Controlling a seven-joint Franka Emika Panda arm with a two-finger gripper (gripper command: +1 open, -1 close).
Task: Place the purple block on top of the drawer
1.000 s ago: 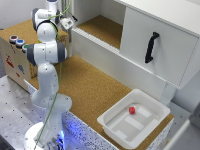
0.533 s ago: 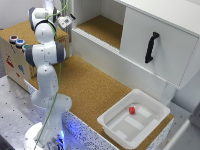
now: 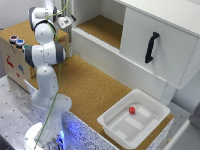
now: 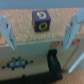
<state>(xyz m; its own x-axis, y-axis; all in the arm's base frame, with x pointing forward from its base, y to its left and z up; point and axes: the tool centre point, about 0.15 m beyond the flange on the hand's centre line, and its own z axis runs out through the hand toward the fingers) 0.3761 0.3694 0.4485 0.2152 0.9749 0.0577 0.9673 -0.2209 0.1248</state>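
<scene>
Cork covers the bench and the top of the drawer, where the purple block rests free between the spread fingers of the gripper, which holds nothing. Against the earlier frames, the arm has barely shifted. Only the wrist view shows the block; only the exterior view shows the white tray and white cabinet.

A robotics lab: a white robot arm bolted to a perforated metal base beside a cork-topped counter with mock white cabinet.
</scene>
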